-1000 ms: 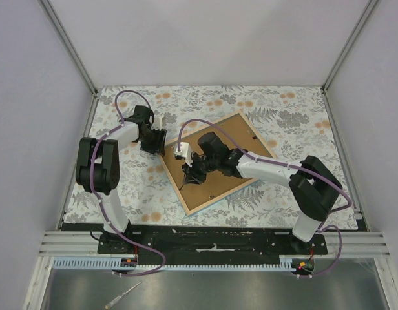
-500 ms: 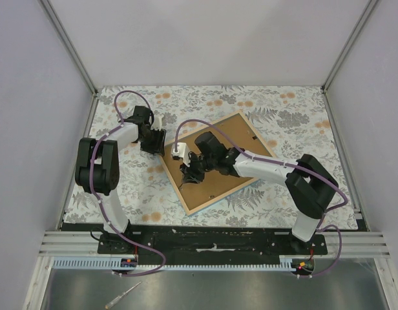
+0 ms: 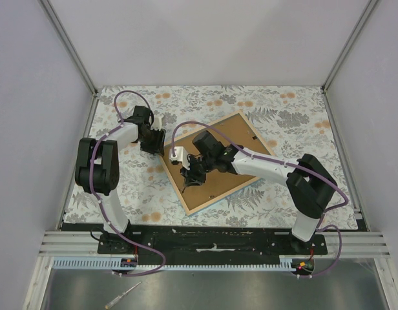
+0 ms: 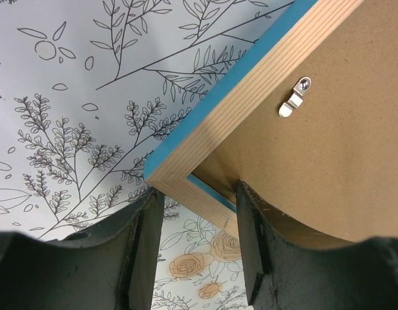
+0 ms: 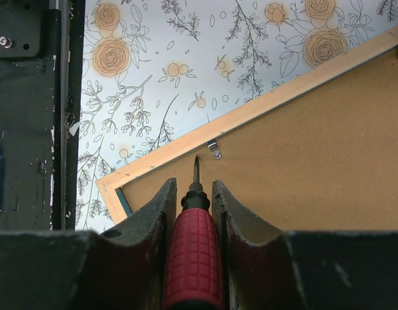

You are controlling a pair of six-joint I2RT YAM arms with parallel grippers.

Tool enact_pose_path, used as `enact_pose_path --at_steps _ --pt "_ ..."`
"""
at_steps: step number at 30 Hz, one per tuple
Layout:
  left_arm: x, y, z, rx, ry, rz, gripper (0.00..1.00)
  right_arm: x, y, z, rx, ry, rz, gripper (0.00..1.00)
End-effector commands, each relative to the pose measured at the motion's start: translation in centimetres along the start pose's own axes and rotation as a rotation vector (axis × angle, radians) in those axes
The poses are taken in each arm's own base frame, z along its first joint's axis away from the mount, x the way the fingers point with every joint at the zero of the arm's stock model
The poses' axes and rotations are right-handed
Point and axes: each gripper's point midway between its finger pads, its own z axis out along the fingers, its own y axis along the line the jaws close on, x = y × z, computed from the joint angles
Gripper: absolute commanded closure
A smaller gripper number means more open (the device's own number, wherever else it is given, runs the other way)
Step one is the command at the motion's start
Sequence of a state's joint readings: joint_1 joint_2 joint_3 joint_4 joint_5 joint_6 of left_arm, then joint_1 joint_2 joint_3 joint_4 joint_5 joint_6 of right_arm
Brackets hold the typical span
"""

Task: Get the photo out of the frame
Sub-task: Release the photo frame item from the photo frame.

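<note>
The frame [image 3: 218, 198] lies face down on the floral cover, its wood-coloured back up and blue sides showing [image 4: 251, 84]. The photo's plain brown board back [image 3: 234, 139] fills it; the print side is hidden. My left gripper [image 3: 161, 143] is closed on the frame's left corner [image 4: 198, 194]. One finger [image 4: 251, 245] rests against the board inside the rim, and the other presses against its outer side. My right gripper [image 5: 194, 187] is shut on a red-handled screwdriver [image 5: 194, 252]. The screwdriver's tip points at a small metal clip [image 5: 214, 150] just ahead, by the frame's rim [image 5: 263, 103].
A second metal clip [image 4: 294, 100] sits on the board near the left corner. The black base bar [image 5: 31, 110] runs along the near edge of the floral cover [image 3: 283, 110]. Grey walls enclose the table. A loose tool [image 3: 121, 297] lies on the metal floor below.
My right gripper has moved a little to the left over the board with the screwdriver in it. The left gripper has stayed at the frame's corner.
</note>
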State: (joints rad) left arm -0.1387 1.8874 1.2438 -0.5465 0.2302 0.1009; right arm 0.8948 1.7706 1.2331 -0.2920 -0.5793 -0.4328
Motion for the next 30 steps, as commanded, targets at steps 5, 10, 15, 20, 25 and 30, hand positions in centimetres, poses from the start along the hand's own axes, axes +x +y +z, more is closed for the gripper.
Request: enact_pose_path --at_steps 5,10,15,20,25,30 --pt "0.1 0.0 0.1 -0.004 -0.01 -0.01 0.47 -2.3 -0.9 -0.3 0.055 -0.076 -0.026 1.0" --pt "0.3 -0.2 0.1 0.006 -0.006 -0.014 0.48 -1.5 -0.8 0.8 0.06 -0.059 -0.017 1.0" --pt "0.3 -0.4 0.0 0.013 -0.01 -0.012 0.48 -1.6 -0.6 1.2 0.073 -0.062 -0.04 1.0" --pt "0.4 -0.6 0.0 0.022 -0.009 -0.014 0.48 -2.8 -1.7 0.5 0.173 -0.123 -0.062 1.0" --pt "0.5 -0.6 0.0 0.024 -0.008 -0.016 0.48 -3.2 -3.4 -0.1 0.312 -0.145 -0.105 1.0" --pt "0.6 -0.5 0.1 0.023 -0.003 -0.012 0.49 -3.2 -4.2 -0.3 0.373 -0.131 -0.11 1.0"
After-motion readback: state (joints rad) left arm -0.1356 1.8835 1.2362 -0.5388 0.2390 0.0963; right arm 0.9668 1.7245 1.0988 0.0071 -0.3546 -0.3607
